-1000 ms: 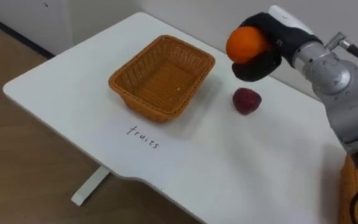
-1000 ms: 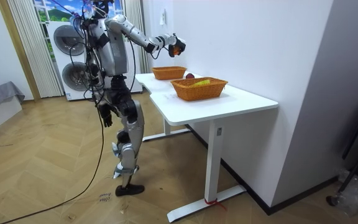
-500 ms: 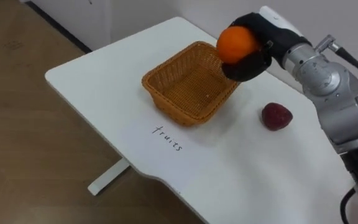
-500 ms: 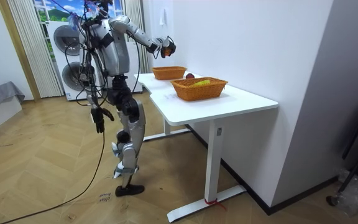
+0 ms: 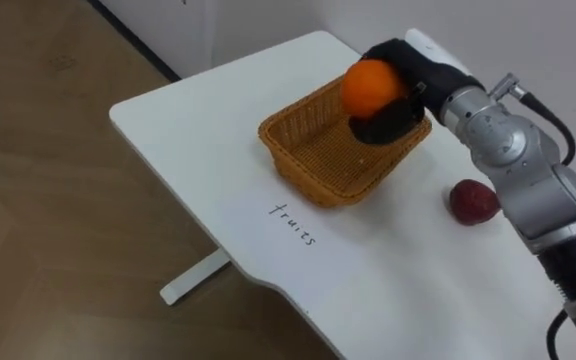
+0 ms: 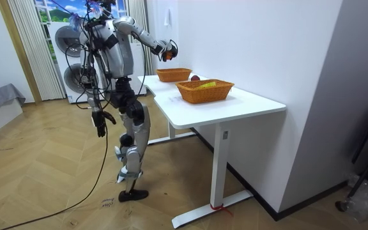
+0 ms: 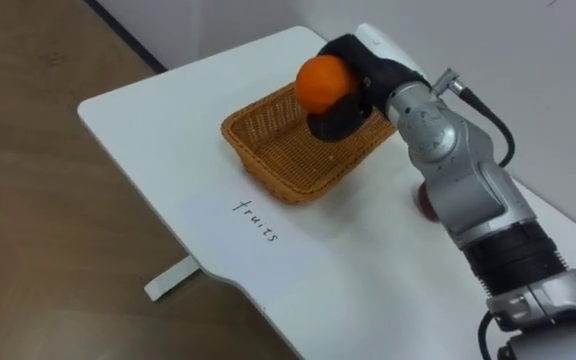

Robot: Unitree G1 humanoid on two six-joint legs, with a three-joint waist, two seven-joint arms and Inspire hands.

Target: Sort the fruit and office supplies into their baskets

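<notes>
My right hand [image 5: 396, 92] [image 7: 349, 84] is shut on an orange [image 5: 371, 85] [image 7: 322, 81] and holds it in the air over the far side of the empty wicker basket [image 5: 318, 160] [image 7: 268, 155]. The word "fruits" is handwritten on the table in front of that basket. A dark red fruit [image 5: 473, 201] lies on the white table [image 5: 208, 130] to the right of the basket; in the right eye view my arm hides most of it. In the room view my left hand [image 6: 99, 121] hangs at my side, away from the table.
In the room view I stand at the table's far end, by the fruit basket [image 6: 173, 75]. A second wicker basket [image 6: 204, 90] with yellow items sits nearer the camera. A washing machine [image 6: 69, 70] stands behind me. Wood floor lies past the table's left edge.
My right hand has carried the orange left, from above the red fruit to over the basket. The head camera has shifted, so the whole scene sits further right. My left arm still hangs at my side.
</notes>
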